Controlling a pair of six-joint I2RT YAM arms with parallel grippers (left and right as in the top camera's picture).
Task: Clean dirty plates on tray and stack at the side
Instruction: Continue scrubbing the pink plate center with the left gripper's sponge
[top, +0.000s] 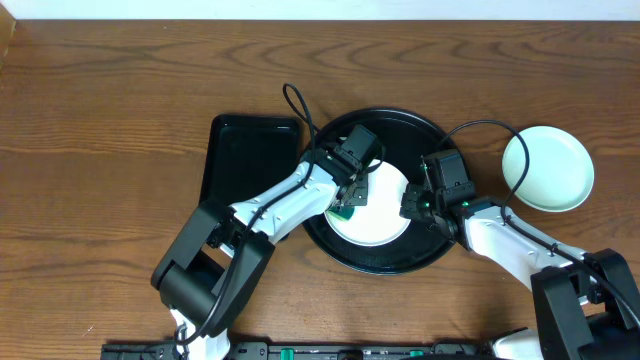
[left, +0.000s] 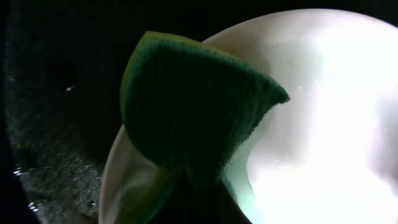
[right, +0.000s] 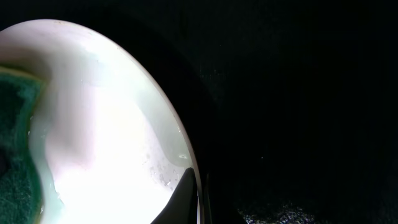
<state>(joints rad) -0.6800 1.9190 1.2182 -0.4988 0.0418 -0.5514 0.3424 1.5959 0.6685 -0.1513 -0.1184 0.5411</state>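
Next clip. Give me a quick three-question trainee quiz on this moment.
1. True or false: the left gripper holds a green sponge.
2. How many plates are visible on the round tray? A one, B two, C three.
3. Where does the plate off the tray rest?
Key: 1 true; 2 A; 3 on the table, right of the round tray, not in the rectangular tray.

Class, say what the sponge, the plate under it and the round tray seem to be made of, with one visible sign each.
Sponge: green fibrous scouring pad over yellow foam, matte and fuzzy-edged. Plate: probably glazed ceramic or hard plastic, pale and glossy with bright glare. Tray: likely black plastic, with a fine pebbled sheen.
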